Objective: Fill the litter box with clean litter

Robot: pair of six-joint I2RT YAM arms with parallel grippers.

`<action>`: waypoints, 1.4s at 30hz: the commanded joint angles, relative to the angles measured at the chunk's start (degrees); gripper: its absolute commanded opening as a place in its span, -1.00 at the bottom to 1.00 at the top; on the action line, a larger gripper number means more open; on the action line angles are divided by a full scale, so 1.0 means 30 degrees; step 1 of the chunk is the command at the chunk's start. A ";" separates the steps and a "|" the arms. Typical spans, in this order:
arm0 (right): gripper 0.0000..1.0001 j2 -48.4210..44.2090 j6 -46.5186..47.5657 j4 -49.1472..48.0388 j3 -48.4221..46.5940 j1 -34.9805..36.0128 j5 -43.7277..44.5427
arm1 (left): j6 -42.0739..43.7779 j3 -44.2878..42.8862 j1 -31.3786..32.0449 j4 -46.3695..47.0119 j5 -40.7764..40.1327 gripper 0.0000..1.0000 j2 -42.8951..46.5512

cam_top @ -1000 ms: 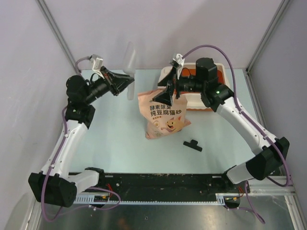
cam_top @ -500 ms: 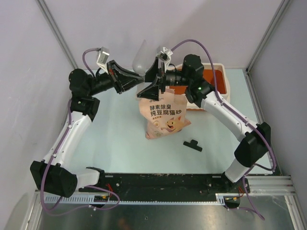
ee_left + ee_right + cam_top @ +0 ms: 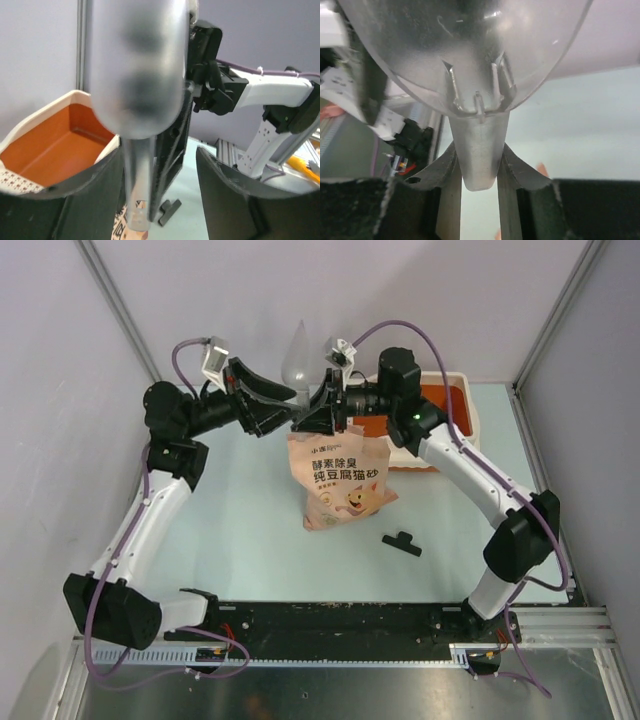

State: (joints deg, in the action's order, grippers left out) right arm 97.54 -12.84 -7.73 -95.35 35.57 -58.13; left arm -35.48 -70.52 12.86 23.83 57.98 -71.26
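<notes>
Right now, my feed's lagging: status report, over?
Right tool clamps clear scoop; left tool open around its handle. Litter box floor bare. Pink bag upright before it.

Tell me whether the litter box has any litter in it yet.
Empty as far as visible: the litter box shows bare orange floor, no granules; part is hidden.

Counted were two robot arms [image 3: 140, 535] [image 3: 480, 478], one litter box [image 3: 452, 400], one pink bag [image 3: 342, 485], one clear scoop [image 3: 297, 355], one small black part [image 3: 401, 543].
</notes>
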 commanded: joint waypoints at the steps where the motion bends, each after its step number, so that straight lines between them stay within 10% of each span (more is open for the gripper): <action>1: -1.00 -0.1543 0.7924 0.8361 -0.1756 -0.0988 0.3312 | 0.2828 0.0098 -0.0127 -0.2137 0.0363 0.32 0.1077; 7: -1.00 -0.3331 1.7125 1.4670 -0.1323 0.0092 1.2803 | 0.7781 0.0246 -0.0333 -0.8379 -0.1043 0.58 0.2921; 17: -1.00 -0.3919 2.1944 1.5524 0.0201 0.2202 2.0596 | 0.9456 -0.4145 -0.0421 -1.1546 -0.3418 0.54 0.0909; 42: -1.00 -0.3683 2.3968 1.4119 0.0319 0.3289 2.3684 | 0.9366 -0.5936 0.0898 -1.6293 -0.4646 0.32 -0.0942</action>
State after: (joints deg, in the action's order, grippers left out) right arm 86.91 58.41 37.69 -93.78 45.25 11.77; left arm -9.39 -87.88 15.38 -24.27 43.75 -74.85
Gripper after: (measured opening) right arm 0.317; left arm 0.674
